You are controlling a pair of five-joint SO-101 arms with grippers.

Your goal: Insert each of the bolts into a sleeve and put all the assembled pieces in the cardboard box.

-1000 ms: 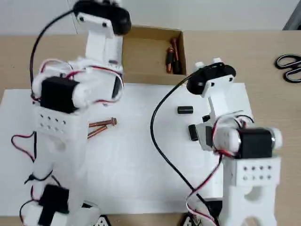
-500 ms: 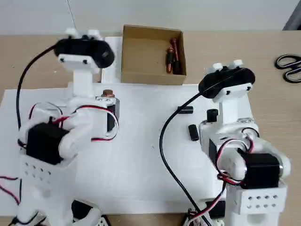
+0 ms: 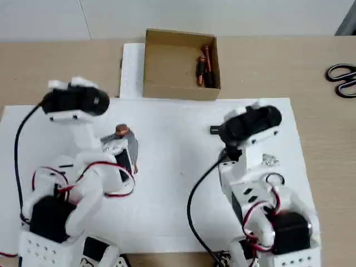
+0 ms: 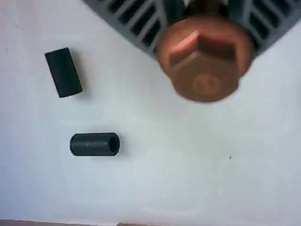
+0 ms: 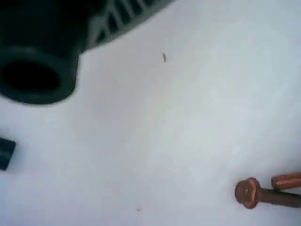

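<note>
left gripper: the left gripper point(image 4: 203, 12) is clamped on a copper hex-head bolt point(image 4: 203, 59), ribbed grey jaws on either side of the shank, head toward the wrist camera.
right gripper: the right gripper point(image 5: 56, 28) grips a black cylindrical sleeve point(image 5: 35, 70), its open bore showing.
just changed: over the last second both arms have drawn back from the brown cardboard box point(image 3: 167, 61) toward the lower edge of the high view. The bolt has come with the left arm and now sits left of centre.
meaning: each gripper appears to carry one half of a pair, so mating them looks like the next step.
left arm pose: folded over the lower left, bolt head facing up.
right arm pose: bent over the lower right, wrist near centre right.
loose parts: two spare sleeves point(image 4: 94, 144) and two spare bolts point(image 5: 263, 194) lie on the white paper sheet point(image 3: 167, 194).
box: finished bolt-and-sleeve pieces point(image 3: 204, 67) lie along its right wall, top centre.
</note>
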